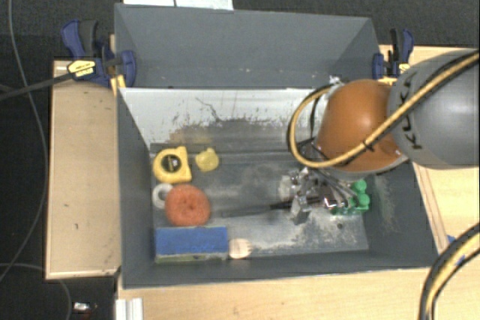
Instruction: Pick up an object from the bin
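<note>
My gripper (302, 200) hangs low over the bin floor, right of the middle, under the arm's orange cover. A green plastic piece (358, 198) lies right beside it on its right, partly hidden by the gripper's metal body; I cannot tell whether they touch. On the floor just left of the gripper lies a long, thin, dark tool like a knife, reaching under it. The nearest thing on that side is this tool; a small beige lump (239, 249) near the front wall is farther off.
Along the bin's left side lie a yellow tape measure (172, 165), a small yellow lump (206, 159), a white ring (160, 195), a fuzzy orange-red ball (186, 207) and a blue sponge block (191, 242) at the front left.
</note>
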Tool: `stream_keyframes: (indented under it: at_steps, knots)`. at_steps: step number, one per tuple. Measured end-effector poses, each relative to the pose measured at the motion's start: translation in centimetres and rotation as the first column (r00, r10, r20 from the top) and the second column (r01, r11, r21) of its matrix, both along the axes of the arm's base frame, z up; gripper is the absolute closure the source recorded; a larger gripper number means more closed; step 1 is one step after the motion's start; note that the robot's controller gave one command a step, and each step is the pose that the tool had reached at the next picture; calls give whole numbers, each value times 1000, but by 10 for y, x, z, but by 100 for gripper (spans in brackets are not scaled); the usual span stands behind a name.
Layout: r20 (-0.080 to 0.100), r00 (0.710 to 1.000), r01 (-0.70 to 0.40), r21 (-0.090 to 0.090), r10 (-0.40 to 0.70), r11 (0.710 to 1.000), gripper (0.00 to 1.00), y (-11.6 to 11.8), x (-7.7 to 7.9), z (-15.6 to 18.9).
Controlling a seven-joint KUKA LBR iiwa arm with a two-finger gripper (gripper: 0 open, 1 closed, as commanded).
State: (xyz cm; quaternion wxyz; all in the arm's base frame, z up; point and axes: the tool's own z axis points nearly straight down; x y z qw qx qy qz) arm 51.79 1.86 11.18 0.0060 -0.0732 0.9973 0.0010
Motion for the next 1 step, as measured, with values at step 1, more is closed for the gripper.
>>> stream_keyframes:
  at_steps: [1]
  knots:
    - [-9,999,-37,1,37,999,100,-4,-3,42]
